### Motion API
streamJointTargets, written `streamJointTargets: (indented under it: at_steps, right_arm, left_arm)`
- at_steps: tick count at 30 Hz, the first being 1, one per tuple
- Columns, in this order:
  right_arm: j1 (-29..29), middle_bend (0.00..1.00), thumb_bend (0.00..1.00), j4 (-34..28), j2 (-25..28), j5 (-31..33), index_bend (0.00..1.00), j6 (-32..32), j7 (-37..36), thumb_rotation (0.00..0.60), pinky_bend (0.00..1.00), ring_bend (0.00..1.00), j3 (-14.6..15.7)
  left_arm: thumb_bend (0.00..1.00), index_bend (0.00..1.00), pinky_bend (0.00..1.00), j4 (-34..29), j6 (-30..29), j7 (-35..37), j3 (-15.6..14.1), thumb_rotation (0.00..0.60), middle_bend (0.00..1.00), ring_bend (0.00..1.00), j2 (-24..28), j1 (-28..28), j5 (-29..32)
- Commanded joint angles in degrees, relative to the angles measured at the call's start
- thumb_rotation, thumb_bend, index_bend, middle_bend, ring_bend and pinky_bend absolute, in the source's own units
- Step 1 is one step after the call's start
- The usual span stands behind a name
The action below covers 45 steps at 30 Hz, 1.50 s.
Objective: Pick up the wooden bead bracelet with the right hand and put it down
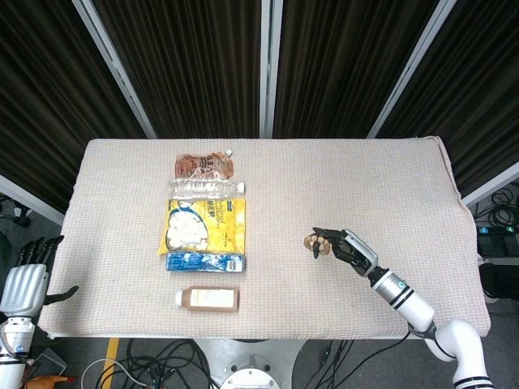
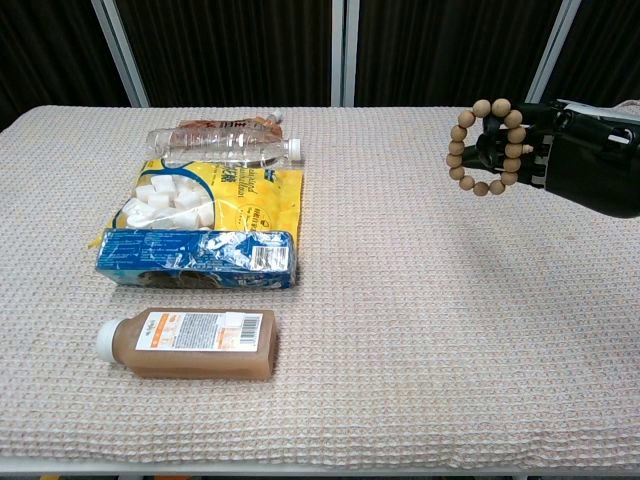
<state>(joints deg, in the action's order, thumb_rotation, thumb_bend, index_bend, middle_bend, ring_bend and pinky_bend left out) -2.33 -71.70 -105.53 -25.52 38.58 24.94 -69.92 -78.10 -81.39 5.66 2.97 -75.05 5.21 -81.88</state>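
- Right now your right hand (image 2: 575, 160) is holding the wooden bead bracelet (image 2: 486, 146) on its curled fingers (image 2: 520, 150), lifted clear of the table (image 1: 340, 178) on the right side; the loop hangs upright in chest view.
- Your left hand (image 1: 28, 279) is off the table's near-left corner, fingers apart, holding nothing.
- Labels: printing shows on the yellow bag and the bottle label, too small to read. No brand legible anywhere.
- Count, all in one column on the left side, far to near:
- one brown pouch (image 1: 204, 165)
- one clear water bottle (image 2: 222, 146), on its side, white cap to the right
- one yellow bag of white pieces (image 2: 215, 201)
- one blue packet (image 2: 196, 257)
- one brown drink bottle (image 2: 187, 343), lying flat, white cap to the left, nearest the front edge
- One bracelet, well apart from that column.
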Motion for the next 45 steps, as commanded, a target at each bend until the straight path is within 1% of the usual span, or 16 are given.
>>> streamJointTargets:
  at_steps: [1,2,3,4,7,9,12,18,21,25,28,34,43,45]
  right_arm:
    - [-0.1,0.55,0.9,0.1,0.0,0.7,0.44,-0.1,-0.7,0.366,0.0,0.22,-0.1]
    - [-0.2,0.55,0.8,0.3,0.0,1.2,0.43,-0.3,-1.6,0.363,0.0,0.22,-0.1]
    - [-0.3,0.55,0.74,0.4,0.0,1.6,0.43,-0.4,-2.6,0.361,0.0,0.22,0.0]
    - [-0.5,0.55,0.63,0.6,0.2,2.2,0.43,-0.5,-3.9,0.358,0.0,0.22,0.2]
    - [-0.9,0.55,0.42,0.9,0.5,2.3,0.41,-1.3,-5.1,0.35,0.0,0.22,0.4]
    - [-0.9,0.55,0.35,1.0,0.4,2.4,0.41,-2.1,-5.5,0.343,0.0,0.22,0.3]
    - [-0.8,0.55,0.31,1.0,0.3,2.3,0.4,-3.1,-5.7,0.341,0.0,0.22,0.1]
    - [0.2,0.55,0.31,0.5,0.2,1.6,0.4,-4.5,-5.2,0.344,0.0,0.23,-0.4]
    - [0.9,0.57,0.34,0.1,0.2,1.4,0.47,-4.7,-5.1,0.343,0.0,0.24,-0.5]
    - [1.5,0.61,0.41,0.0,0.0,1.6,0.54,-4.4,-5.2,0.344,0.0,0.27,-1.0]
    - [1.6,0.62,0.46,0.0,-0.1,1.7,0.57,-4.4,-5.4,0.344,0.0,0.28,-1.4]
    - [1.5,0.62,0.6,-0.1,-0.1,1.7,0.57,-4.1,-5.8,0.341,0.0,0.28,-1.9]
    - [1.3,0.63,0.71,-0.6,0.2,1.4,0.58,-3.6,-6.1,0.355,0.0,0.29,-2.0]
    - [1.4,0.63,0.76,-0.7,0.4,1.4,0.58,-3.4,-6.1,0.358,0.0,0.29,-2.0]
  left_arm:
    - [0.0,0.1,0.06,0.0,0.0,0.0,0.0,0.6,0.13,0.03,0.0,0.0,0.0]
    - [0.0,0.1,0.06,-0.1,0.0,0.1,0.0,0.6,0.13,0.03,0.0,0.0,0.0]
    - [0.0,0.1,0.06,-0.1,0.0,0.1,0.0,0.6,0.13,0.03,0.1,0.0,0.0]
    - [0.0,0.1,0.06,-0.1,0.1,0.2,0.0,0.6,0.13,0.03,0.1,0.1,0.0]
    - [0.0,0.1,0.06,-0.1,0.2,0.2,0.0,0.6,0.13,0.03,0.1,0.1,-0.1]
    - [0.0,0.1,0.06,-0.1,0.2,0.3,-0.1,0.6,0.13,0.03,0.2,0.1,-0.1]
    - [0.0,0.1,0.06,-0.2,0.3,0.3,-0.1,0.6,0.13,0.03,0.2,0.1,-0.1]
    - [0.0,0.1,0.06,-0.1,0.4,0.3,-0.2,0.6,0.13,0.03,0.2,0.1,-0.1]
    - [0.0,0.1,0.06,-0.1,0.4,0.4,-0.2,0.6,0.13,0.03,0.1,0.2,-0.1]
    - [0.0,0.1,0.06,-0.1,0.3,0.3,-0.1,0.6,0.13,0.03,0.1,0.2,-0.2]
    - [0.0,0.1,0.06,-0.1,0.2,0.3,-0.1,0.6,0.13,0.03,0.1,0.2,-0.2]
    - [0.0,0.1,0.06,-0.3,0.2,0.2,-0.1,0.6,0.13,0.03,0.2,0.1,-0.1]
    - [0.0,0.1,0.06,-0.3,0.3,0.2,0.0,0.6,0.13,0.03,0.2,0.2,0.0]
    - [0.0,0.1,0.06,-0.2,0.3,0.3,0.0,0.6,0.13,0.03,0.2,0.2,0.0]
